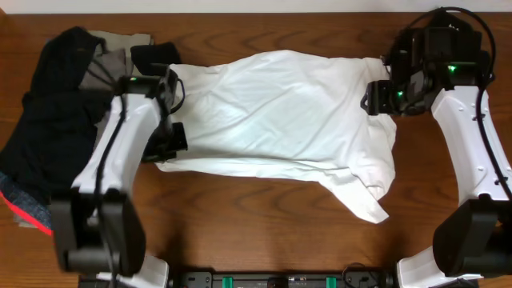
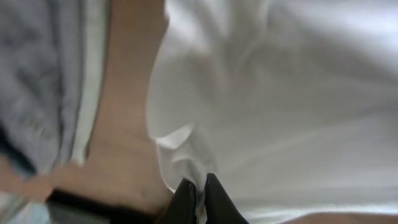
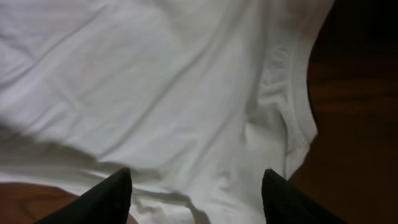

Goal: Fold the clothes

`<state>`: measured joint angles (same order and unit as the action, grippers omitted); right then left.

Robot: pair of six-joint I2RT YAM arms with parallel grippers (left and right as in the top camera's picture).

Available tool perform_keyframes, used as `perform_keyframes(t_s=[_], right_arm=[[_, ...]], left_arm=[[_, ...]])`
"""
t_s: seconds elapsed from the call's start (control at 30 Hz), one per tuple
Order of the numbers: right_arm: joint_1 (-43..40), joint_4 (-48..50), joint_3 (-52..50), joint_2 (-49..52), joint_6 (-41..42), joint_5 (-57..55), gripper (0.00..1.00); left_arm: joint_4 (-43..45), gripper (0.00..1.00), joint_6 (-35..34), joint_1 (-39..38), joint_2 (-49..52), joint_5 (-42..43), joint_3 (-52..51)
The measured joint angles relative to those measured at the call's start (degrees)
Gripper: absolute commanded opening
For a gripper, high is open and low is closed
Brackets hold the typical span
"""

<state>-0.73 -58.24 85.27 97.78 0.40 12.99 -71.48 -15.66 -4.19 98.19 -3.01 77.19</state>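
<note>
Lying heaped beside left arm (image 1: 120,156), dark garments (image 1: 48,136), white T-shirt (image 1: 280,112) spread alongside

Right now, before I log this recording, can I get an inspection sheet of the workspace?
Surface: brown wooden table.
Job's things: white T-shirt spread out, wrinkled; pile of dark and grey garments at the left edge.
Clutter: nothing seen.
Grippers: left gripper shut on the T-shirt's edge; right gripper open over its other end.
Cables: black cable looping at the far right corner.
Surroundings: black base rail along the near edge.
</note>
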Motion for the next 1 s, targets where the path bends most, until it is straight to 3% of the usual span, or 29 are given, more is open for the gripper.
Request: perform_keyframes(t_s=[0.13,0.37,0.67,0.7,0.73,0.8,0.83,0.87,1.0], right_arm=[[-0.1,-1.6,0.0,0.0,1.4,-0.2,0.64],[-0.1,-7.6,0.0,0.0,2.8,-0.2,0.66],[-0.1,-8.4,0.0,-0.4,3.4,-0.2,0.68],[-0.1,-8.4,0.0,-0.5,3.5,-0.2,0.68],[-0.1,-8.3,0.0,-0.5,3.6,-0.2,0.68],[-0.1,-8.3,0.0,-0.5,3.7,-0.2,0.68],[-0.1,-8.3,0.0,-0.5,3.7,-0.2,0.68],[-0.1,-8.3,0.0,-0.5,3.8,-0.2,0.68],[-0.2,-8.2,0.0,-0.5,3.8,-0.2,0.69]], left_arm=[[-4.5,0.06,-1.1,0.0,-3.9,0.0,0.1],[-8.3,0.06,-1.6,0.0,-4.0,3.7,-0.7],[-15.4,0.08,-2.2,-0.1,-4.0,7.6,-6.5],[-15.5,0.12,-2.2,-0.1,-4.0,7.7,-7.2],[-15.5,0.24,-2.1,-0.1,-4.0,7.8,-7.9],[-15.3,0.72,-2.1,0.0,-4.0,8.2,-9.4],[-15.0,0.88,-2.5,0.0,-4.0,8.4,-10.2],[-14.2,0.96,-2.6,0.0,-4.0,9.0,-11.2],[-12.5,1.0,-2.8,0.0,-4.0,10.3,-13.0]])
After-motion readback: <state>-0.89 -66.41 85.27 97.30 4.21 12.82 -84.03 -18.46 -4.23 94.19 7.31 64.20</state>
